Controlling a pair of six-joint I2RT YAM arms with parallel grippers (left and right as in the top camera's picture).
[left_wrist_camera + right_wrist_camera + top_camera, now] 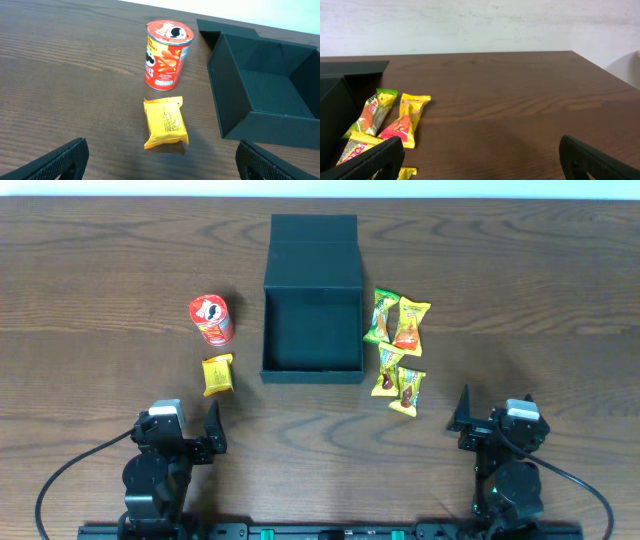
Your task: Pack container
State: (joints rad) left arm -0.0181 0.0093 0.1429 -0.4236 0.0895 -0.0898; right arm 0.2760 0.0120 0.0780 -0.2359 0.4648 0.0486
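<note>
The dark teal container (312,370) stands open and empty at the table's middle, its flap lid (314,228) laid back behind it; it also shows in the left wrist view (227,107). A red can (211,319) and a yellow packet (217,374) lie to its left, both in the left wrist view, the can (166,55) behind the packet (165,122). Several green and yellow snack packets (398,350) lie to its right; some show in the right wrist view (405,121). My left gripper (161,162) is open and empty near the front edge. My right gripper (480,160) is open and empty at front right.
The table's right edge (615,80) shows in the right wrist view, with a pale wall behind. Black cables run from both grippers outward and down to the front edge (60,480).
</note>
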